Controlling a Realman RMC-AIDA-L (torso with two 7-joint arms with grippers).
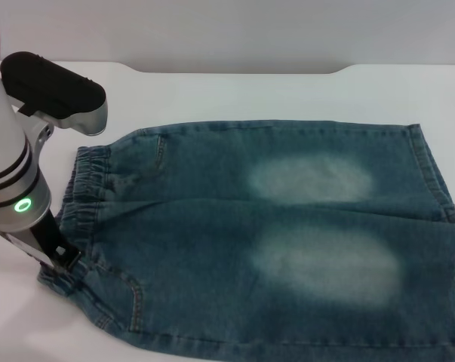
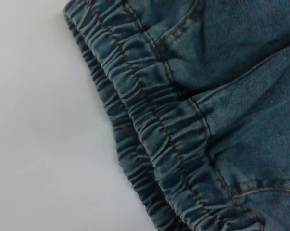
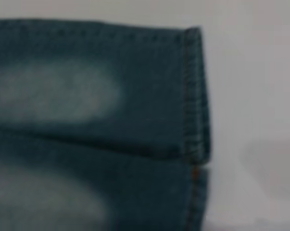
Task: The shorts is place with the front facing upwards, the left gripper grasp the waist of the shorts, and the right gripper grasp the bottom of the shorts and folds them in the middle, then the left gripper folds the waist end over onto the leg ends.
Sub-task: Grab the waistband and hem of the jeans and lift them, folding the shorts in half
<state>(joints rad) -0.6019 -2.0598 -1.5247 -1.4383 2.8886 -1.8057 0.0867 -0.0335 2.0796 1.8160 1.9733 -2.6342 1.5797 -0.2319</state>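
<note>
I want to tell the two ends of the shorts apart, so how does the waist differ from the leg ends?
The waist is puckered, gathered elastic; the leg ends are flat, straight stitched hems. The left gripper sits at the waist's near corner; no gripper shows at the leg ends. Both are the same blue denim, lying on the white table.

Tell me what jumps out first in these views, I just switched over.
The denim shorts fill the white table, spread flat, with two pale faded patches mid-leg. The left gripper is down at the near corner of the puckered elastic waist, on the robot's left. The stitched leg ends lie flat on the right; the right gripper is not in view.
</note>
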